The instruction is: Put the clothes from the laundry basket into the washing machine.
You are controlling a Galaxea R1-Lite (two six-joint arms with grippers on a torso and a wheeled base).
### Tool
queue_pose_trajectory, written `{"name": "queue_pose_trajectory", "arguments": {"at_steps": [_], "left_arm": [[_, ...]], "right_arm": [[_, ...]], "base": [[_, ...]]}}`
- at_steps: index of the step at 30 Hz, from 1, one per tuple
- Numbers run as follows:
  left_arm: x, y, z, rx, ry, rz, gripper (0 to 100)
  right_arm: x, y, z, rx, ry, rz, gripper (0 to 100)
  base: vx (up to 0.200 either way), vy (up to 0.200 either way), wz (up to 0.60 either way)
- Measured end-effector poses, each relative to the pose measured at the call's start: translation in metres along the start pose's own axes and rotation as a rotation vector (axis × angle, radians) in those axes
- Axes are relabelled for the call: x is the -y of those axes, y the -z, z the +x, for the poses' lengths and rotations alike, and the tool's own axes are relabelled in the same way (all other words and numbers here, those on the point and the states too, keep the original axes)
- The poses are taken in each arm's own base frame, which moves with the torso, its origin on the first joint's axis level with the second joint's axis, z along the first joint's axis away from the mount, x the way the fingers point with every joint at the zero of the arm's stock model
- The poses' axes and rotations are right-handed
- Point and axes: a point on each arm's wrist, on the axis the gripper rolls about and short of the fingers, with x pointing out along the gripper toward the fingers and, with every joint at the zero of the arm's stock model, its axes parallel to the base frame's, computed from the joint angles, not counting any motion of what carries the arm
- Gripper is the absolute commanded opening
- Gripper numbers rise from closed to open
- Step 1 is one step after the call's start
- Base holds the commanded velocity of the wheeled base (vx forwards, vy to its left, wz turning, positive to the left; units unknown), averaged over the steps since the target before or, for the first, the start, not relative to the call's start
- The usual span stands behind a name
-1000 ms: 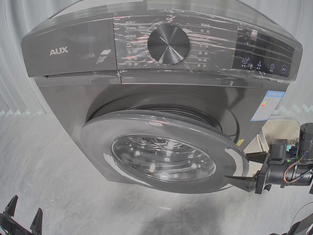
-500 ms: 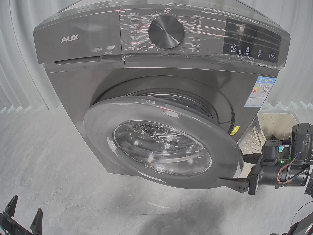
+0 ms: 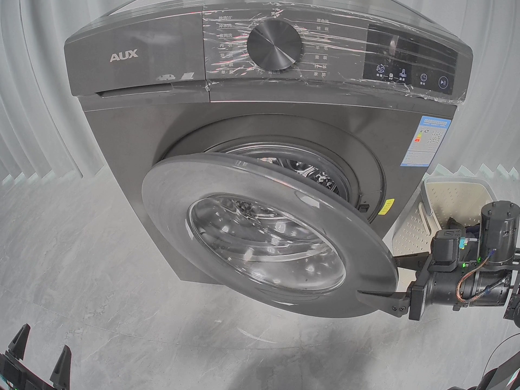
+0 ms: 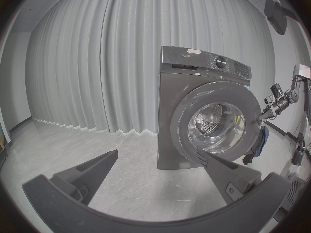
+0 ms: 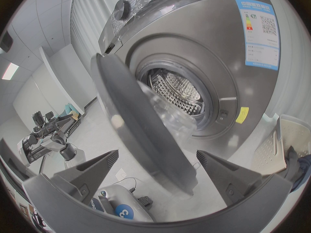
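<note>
My right gripper (image 3: 382, 278), jaws spread wide, straddles the rim of the round grey glass-windowed door (image 3: 260, 234) just ahead. The door has swung wider, exposing the perforated steel drum (image 3: 311, 169) for loading.

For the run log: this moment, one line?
round glass door of grey washing machine: ajar; right end effector: open, straddling door rim; left end effector: open, low; dark clothes: in white basket
</note>
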Motion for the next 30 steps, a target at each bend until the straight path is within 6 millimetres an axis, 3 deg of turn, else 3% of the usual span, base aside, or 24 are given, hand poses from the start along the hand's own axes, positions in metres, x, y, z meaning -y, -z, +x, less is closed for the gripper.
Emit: {"name": "queue_pose_trajectory", "arguments": {"at_steps": [13, 19, 30], "left_arm": [[0.0, 0.0, 0.0, 0.0, 0.0, 0.0, 100], [0.0, 0.0, 0.0, 0.0, 0.0, -0.003, 100], [0.0, 0.0, 0.0, 0.0, 0.0, 0.0, 100]], "right_arm": [[-0.01, 0.013, 0.002, -0.035, -0.051, -0.013, 100], [-0.007, 0.006, 0.003, 0.016, -0.037, -0.02, 100], [-0.011, 0.009, 0.022, 0.005, -0.069, -0.027, 100]], "base": [[0.0, 0.0, 0.0], [-0.2, 0.0, 0.0], [0.0, 0.0, 0.0]]}}
